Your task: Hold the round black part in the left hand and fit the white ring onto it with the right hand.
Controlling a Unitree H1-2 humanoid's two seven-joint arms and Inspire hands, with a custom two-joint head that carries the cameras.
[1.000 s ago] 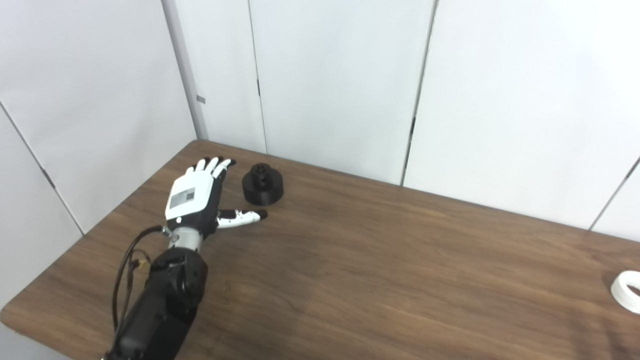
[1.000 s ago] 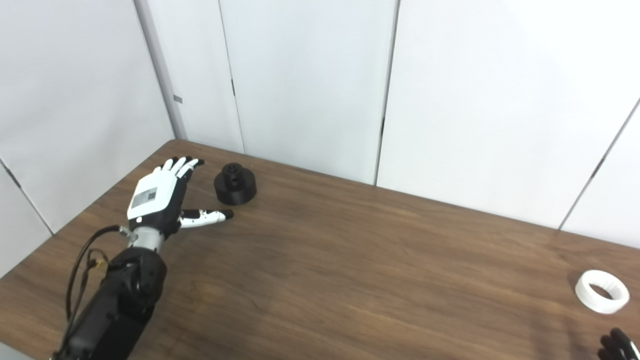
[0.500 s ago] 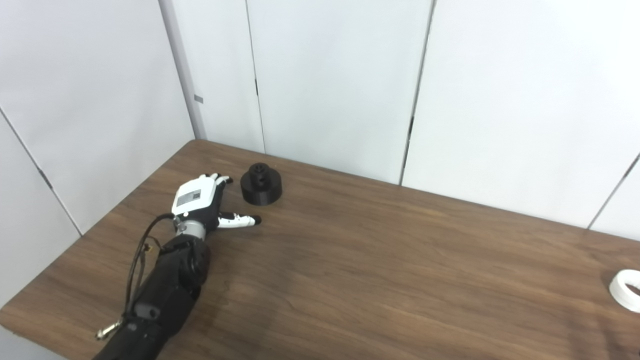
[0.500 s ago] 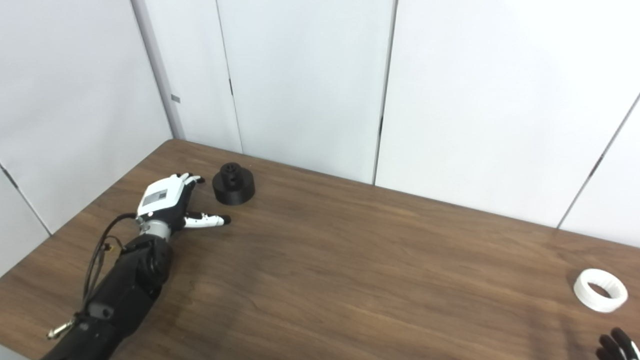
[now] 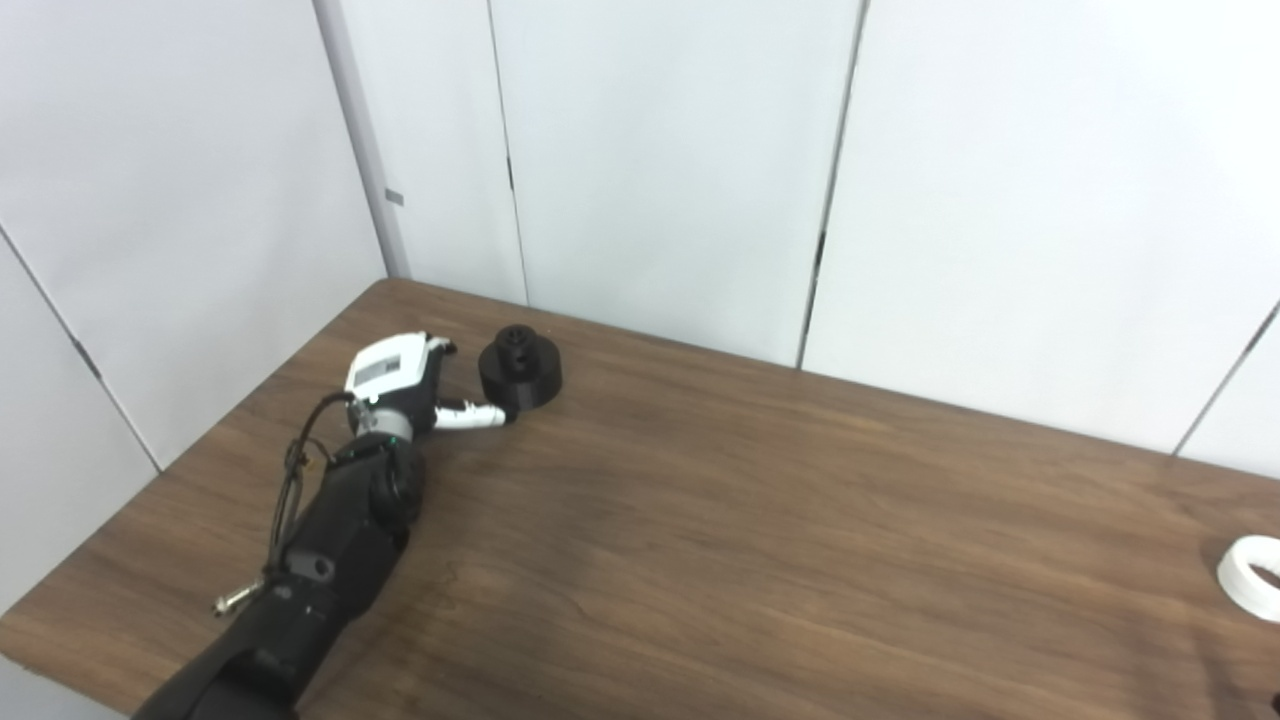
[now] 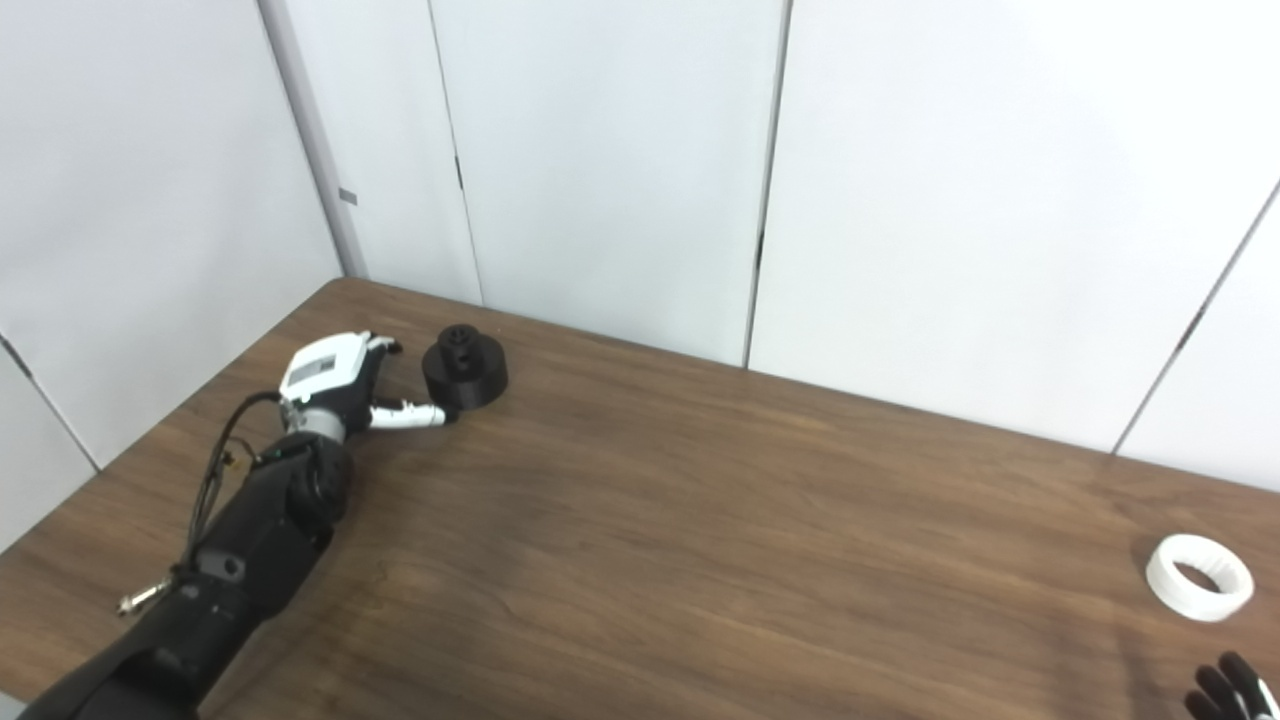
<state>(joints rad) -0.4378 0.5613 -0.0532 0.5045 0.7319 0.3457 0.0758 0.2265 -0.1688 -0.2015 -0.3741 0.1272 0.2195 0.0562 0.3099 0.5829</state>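
Observation:
The round black part (image 5: 520, 368) stands on the brown table (image 5: 700, 520) at the far left, with a small hub on top. My left hand (image 5: 398, 380) lies low just left of it, open, fingers toward the part's left side and thumb (image 5: 478, 415) reaching under its near edge. Whether it touches is unclear. The white ring (image 6: 1198, 577) lies flat at the table's right edge. Only the dark fingertips of my right hand (image 6: 1228, 692) show in the bottom right corner of the right eye view, near the ring and apart from it.
White wall panels (image 5: 650, 170) stand close behind the table and along its left side. The table's left corner edge (image 5: 40, 620) is near my left forearm. Bare wood lies between the black part and the ring.
My left hand has moved forward and lowered toward the black part, so its thumb now reaches the part's near edge. The part and ring have not moved. The camera shifted slightly.

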